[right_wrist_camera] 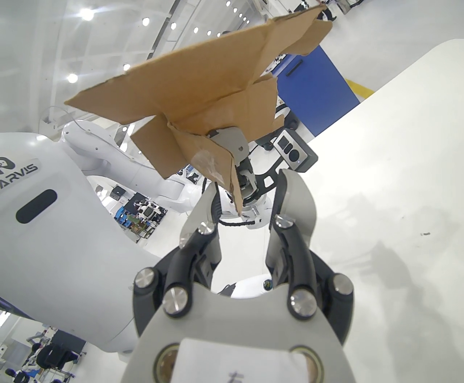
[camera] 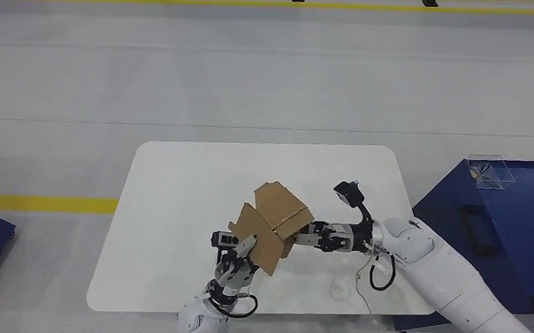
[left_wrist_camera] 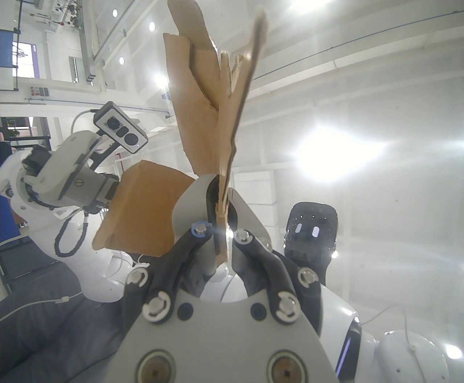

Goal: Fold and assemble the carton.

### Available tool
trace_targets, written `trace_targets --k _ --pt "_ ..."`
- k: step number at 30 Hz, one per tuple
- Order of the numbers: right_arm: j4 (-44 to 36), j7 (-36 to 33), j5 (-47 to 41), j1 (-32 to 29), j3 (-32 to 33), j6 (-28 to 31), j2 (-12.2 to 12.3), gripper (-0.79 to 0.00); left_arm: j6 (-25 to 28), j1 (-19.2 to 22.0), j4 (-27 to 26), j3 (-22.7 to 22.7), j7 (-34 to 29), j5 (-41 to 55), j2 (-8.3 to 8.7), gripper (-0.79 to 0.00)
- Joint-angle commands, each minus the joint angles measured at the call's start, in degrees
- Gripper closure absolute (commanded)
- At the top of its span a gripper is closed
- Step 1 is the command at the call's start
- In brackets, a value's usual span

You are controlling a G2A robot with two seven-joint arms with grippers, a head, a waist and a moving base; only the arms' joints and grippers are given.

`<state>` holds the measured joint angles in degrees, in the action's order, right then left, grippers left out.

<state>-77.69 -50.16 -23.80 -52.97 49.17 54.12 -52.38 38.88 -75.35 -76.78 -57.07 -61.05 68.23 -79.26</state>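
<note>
Aloft, carton edge in left claw

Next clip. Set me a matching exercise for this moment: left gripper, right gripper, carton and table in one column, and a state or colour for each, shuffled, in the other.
Column one:
1. left gripper
2. right gripper
3. carton
4. table

Column two:
A. white, with rounded corners
B. open, fingers apart
C. shut on a cardboard flap
D. brown, partly folded, held up in the air

Pairs: 1-C, 2-B, 3-D, 4-A.
</note>
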Motion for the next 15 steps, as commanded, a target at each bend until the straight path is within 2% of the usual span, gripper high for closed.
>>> trace_targets --k 1,7,9,11,12,13,15 --pt "-0.33 -0.29 0.04 0.53 -0.9 -0.29 -0.15 -0.286 -0.52 -0.17 -0.22 0.08 -0.08 -0.27 -0.11 0.0" --pt "-1.13 -0.38 -1.13 2.15 -3.6 -0.38 -0.41 -0.277 -0.64 -0.39 -0.36 -0.02 0.07 -1.3 -0.45 0.0" --pt "-1.54 -0.06 -1.54 2.52 -4.24 -0.05 -0.26 -0.252 -0.69 -0.31 -0.01 -0.19 0.26 -1.67 -0.57 0.0" --pt "-1.72 0.31 -1.04 2.75 -4.6 0.31 -0.04 -0.188 -0.6 -0.25 0.25 -0.33 0.43 -1.69 -0.68 0.0" --pt "-1.76 0.64 -0.73 2.78 -4.77 0.65 0.1 -0.037 -0.57 -0.2 0.44 -0.4 0.51 -1.67 -0.74 0.0" --pt "-1.79 0.92 -0.57 2.77 -4.94 0.93 0.25 0.0 -0.45 -0.12 0.66 -0.53 0.65 -1.6 -0.81 0.0" --pt "-1.77 1.43 -0.57 2.76 -5.17 1.43 0.56 0.0 -0.42 0.05 1.04 -0.8 0.87 -1.3 -0.95 0.0"
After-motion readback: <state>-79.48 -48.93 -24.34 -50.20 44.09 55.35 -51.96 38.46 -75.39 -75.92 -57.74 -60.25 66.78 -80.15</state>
